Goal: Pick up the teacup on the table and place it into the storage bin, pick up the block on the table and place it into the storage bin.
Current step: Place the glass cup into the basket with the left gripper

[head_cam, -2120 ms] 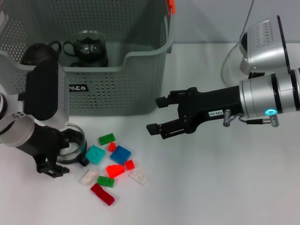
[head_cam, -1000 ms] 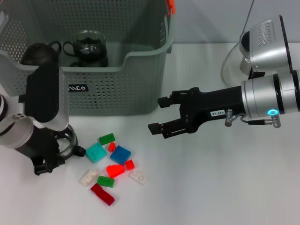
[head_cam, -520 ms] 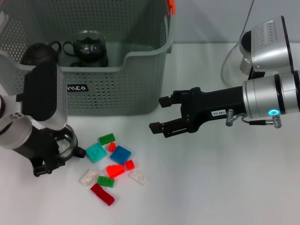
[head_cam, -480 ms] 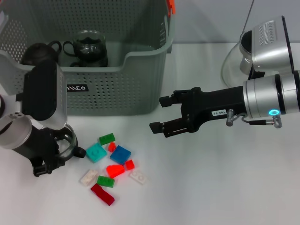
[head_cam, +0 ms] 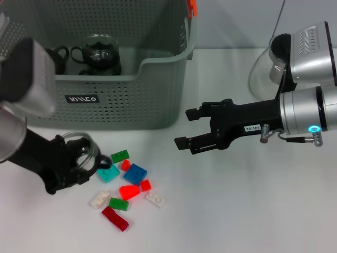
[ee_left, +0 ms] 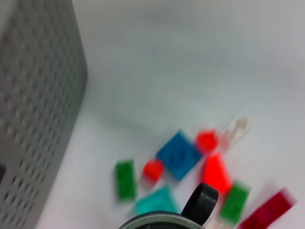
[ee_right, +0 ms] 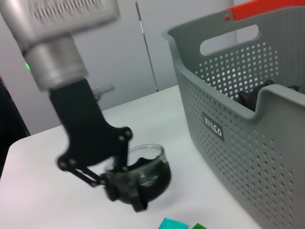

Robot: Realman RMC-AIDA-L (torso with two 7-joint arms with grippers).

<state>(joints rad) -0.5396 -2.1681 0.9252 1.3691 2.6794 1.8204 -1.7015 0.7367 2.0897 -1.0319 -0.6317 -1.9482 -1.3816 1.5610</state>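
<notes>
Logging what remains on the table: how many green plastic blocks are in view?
2. One green plastic block lies at the pile's edge nearest the grey-green perforated storage bin; the other lies beside the dark red block. The left arm may hide more.

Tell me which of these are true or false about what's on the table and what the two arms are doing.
1. The left gripper is holding a glass teacup. True.
2. The storage bin has nothing in it. False: dark teaware already sits inside.
3. The right gripper is clamped on a blue block. False: it is open and holds nothing, off to the bin's right.
4. Coloured blocks lie scattered in front of the bin. True.
5. The teacup sits flat on the table. False: in the right wrist view it is tilted in the grip.
</notes>
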